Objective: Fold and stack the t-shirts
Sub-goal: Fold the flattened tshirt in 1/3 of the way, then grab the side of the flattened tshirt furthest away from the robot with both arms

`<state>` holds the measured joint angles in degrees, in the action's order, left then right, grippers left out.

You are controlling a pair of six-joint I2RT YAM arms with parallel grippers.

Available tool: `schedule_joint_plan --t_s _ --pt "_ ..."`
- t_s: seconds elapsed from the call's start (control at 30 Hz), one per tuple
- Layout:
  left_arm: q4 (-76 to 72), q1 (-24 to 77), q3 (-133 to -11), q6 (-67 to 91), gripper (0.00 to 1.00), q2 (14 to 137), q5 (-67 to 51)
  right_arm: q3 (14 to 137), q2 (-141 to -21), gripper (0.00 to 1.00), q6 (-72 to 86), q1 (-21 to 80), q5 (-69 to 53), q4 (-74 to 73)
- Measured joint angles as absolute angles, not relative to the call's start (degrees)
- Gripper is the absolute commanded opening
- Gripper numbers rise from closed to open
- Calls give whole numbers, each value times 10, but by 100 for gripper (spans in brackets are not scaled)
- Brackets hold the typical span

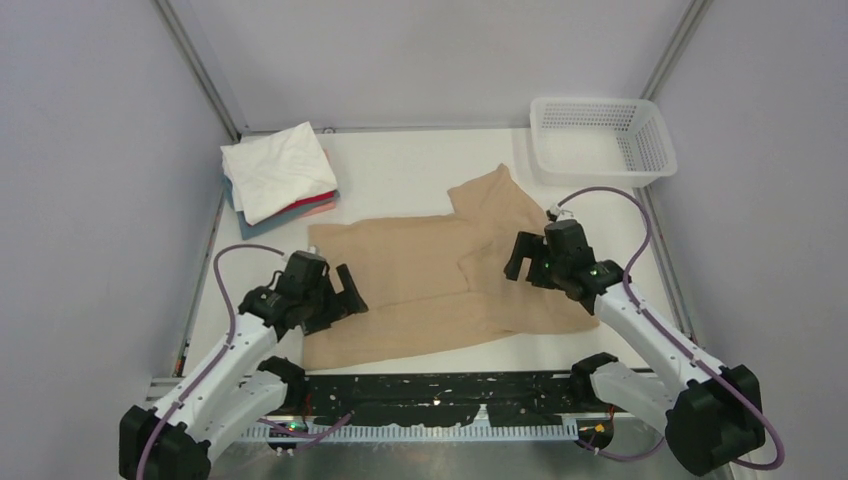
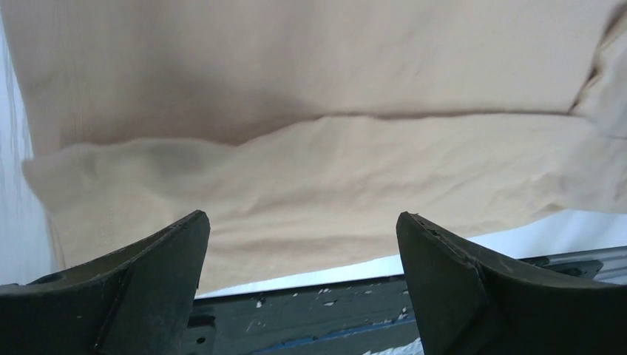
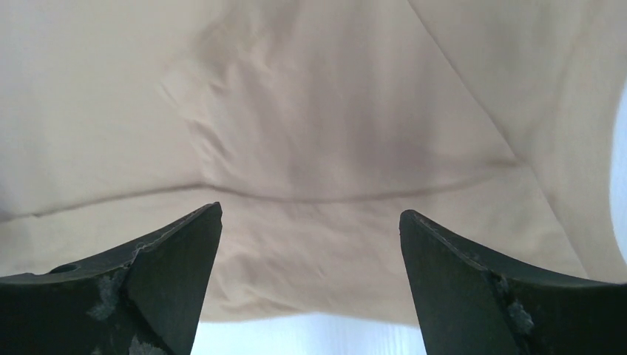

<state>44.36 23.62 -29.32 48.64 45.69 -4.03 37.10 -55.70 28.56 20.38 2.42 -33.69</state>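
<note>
A tan t-shirt [image 1: 430, 285] lies spread on the white table, partly folded, with one sleeve pointing to the back. It fills the left wrist view [image 2: 310, 170] and the right wrist view [image 3: 318, 133]. A stack of folded t-shirts [image 1: 278, 178], white on top over red/pink and grey-blue, sits at the back left. My left gripper [image 1: 350, 290] is open and empty over the shirt's left edge; in its own view [image 2: 303, 222] cloth lies beyond the open fingers. My right gripper [image 1: 518, 258] is open and empty over the shirt's right part, as its own view [image 3: 310, 214] shows.
A white mesh basket [image 1: 603, 140] stands at the back right corner. Grey walls enclose the table on three sides. A dark metal rail [image 1: 430, 392] runs along the near edge, also in the left wrist view [image 2: 310, 310].
</note>
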Motion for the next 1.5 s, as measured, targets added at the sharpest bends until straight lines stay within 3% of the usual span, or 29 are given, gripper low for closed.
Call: schedule_joint_plan --t_s 0.17,0.37,0.6,1.0,1.3,1.5 --pt "405 236 -372 467 100 526 -12 371 -660 95 284 208 13 -178" --pt "377 222 -437 449 100 598 32 380 -795 95 292 208 11 -130" --pt "366 157 -470 436 100 640 62 337 -744 95 318 208 22 -131" --pt "339 72 -603 393 99 803 62 271 -598 95 344 209 24 -259" --pt "335 58 -781 358 100 1016 43 351 -551 95 309 209 70 -290" --pt "309 36 -813 363 100 1121 15 371 -512 95 293 209 79 -229"
